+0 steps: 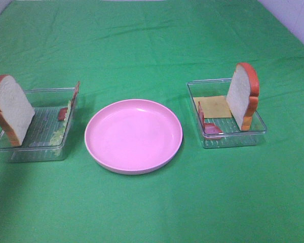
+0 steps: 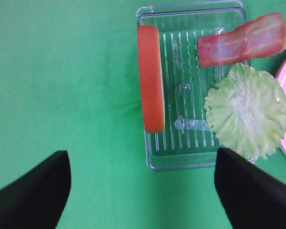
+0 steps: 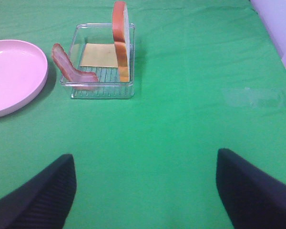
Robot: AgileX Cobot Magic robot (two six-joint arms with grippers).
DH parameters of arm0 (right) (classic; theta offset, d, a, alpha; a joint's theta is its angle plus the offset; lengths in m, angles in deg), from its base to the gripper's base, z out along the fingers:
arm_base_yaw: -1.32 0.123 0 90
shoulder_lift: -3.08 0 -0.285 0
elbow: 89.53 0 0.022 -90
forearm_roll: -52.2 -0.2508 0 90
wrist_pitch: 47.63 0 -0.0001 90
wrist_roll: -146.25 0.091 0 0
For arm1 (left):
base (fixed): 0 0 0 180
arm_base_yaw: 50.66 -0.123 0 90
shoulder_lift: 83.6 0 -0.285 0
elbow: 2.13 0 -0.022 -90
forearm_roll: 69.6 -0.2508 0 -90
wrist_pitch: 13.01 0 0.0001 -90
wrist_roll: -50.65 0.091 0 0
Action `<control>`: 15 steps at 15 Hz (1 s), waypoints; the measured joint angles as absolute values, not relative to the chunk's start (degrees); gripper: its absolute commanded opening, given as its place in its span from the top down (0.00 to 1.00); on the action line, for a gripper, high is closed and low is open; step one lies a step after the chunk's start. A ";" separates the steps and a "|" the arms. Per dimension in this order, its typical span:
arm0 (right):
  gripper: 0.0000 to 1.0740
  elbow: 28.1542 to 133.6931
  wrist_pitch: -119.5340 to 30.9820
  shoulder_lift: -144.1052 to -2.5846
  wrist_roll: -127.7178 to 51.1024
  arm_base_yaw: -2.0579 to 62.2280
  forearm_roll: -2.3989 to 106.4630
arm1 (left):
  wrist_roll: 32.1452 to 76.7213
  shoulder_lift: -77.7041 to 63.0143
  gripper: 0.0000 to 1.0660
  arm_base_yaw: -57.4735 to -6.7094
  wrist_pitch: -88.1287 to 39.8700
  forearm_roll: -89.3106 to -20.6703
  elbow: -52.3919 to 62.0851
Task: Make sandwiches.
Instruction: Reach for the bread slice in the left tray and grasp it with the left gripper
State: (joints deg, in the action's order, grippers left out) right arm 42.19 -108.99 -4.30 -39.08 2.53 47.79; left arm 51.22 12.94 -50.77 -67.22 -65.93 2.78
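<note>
- Nothing is built yet: the plate [image 1: 134, 136] sits bare mid-tabletop [image 1: 152, 35], toward the near edge, and every sandwich part lies in a tray.
- The left pincer [image 2: 142, 174] hangs above the left tray [image 2: 190, 166], fingers spread wide and empty. The right pincer [image 3: 145, 171] hangs well back from the right tray [image 3: 102, 93], likewise wide apart with nothing in it.
- The left bread [image 1: 12, 109] stands on its edge in the tray by the left edge of the tabletop. A finger that brushes it on the way down would likely tip it flat, and a side pinch would then no longer work.
- The lettuce [image 2: 248, 112] and left bacon [image 2: 243, 40] lean on the tray wall that faces the plate. A close there could catch the clear wall too and drag or lift the whole tray, which looks light.
- The right bread [image 1: 241, 96] stands upright too, in the tray toward the right edge, and could topple the same way, perhaps onto the cheese.
- The cheese [image 1: 214, 106] lies flat on the tray floor. It looks thin, so fingers may scrape past it or jam on the ribs.
- The right bacon [image 3: 71, 69] curls against the wall nearest the plate; a loose pinch may let it slip out mid-carry.
- Both arms must drop parts on the one plate, so they could clash over it if they reach together.
- The plate looks slick; layers set off-centre may slide and leave the stack crooked.
</note>
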 measured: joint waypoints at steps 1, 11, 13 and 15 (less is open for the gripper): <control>0.29 42.19 -108.99 -4.30 -39.08 2.53 47.79 | 51.22 16.26 0.26 -50.77 -67.22 -65.82 0.95; 0.29 42.19 -108.99 -4.30 -39.08 2.53 47.79 | 51.22 34.25 0.48 -49.45 -60.23 -64.79 -1.91; 0.29 42.19 -108.99 -4.30 -39.08 2.53 47.79 | 51.22 34.25 0.62 -49.45 -58.68 -64.73 -1.97; 0.29 42.19 -108.99 -4.30 -39.08 2.53 47.79 | 51.22 34.25 0.84 -49.45 -57.70 -64.67 -1.97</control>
